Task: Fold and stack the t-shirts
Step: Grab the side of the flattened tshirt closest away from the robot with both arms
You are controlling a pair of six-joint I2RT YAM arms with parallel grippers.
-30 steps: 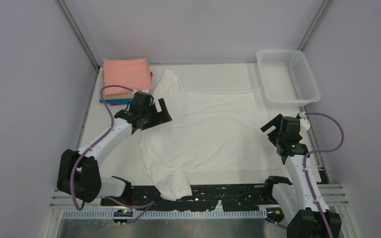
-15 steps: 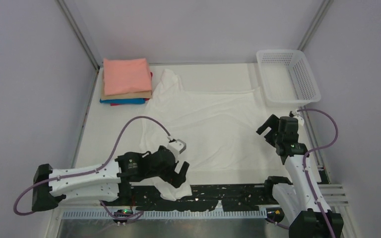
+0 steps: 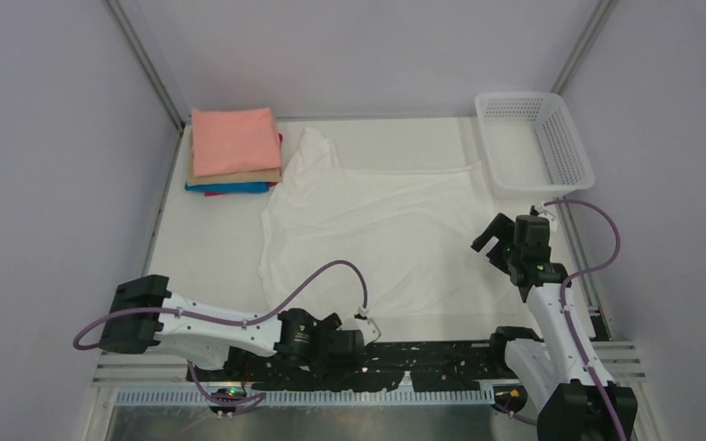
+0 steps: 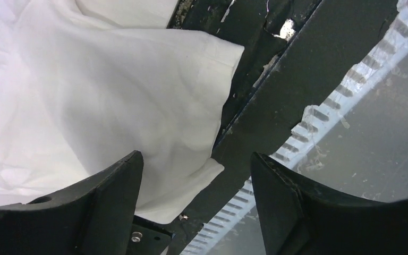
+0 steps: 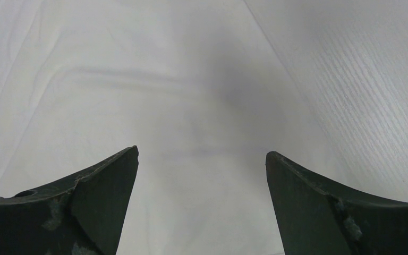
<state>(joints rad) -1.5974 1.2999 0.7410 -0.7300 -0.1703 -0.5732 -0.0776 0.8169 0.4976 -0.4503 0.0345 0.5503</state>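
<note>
A white t-shirt lies spread out and wrinkled in the middle of the table; no print shows on it. Its near corner hangs over the black front rail. My left gripper is open and low at that rail, its jaws standing on either side of the hanging corner and holding nothing. My right gripper is open and empty just above the shirt's right edge. A stack of folded shirts, with salmon-pink on top and tan, blue and magenta below, sits at the far left.
A white mesh basket stands at the far right corner. The black rail and a toothed strip run along the near edge. Bare table shows to the right of the shirt. Grey walls close in both sides.
My left arm has swung from beside the folded stack down to the near edge, over the shirt's hanging corner. My right gripper has shifted slightly left toward the shirt.
</note>
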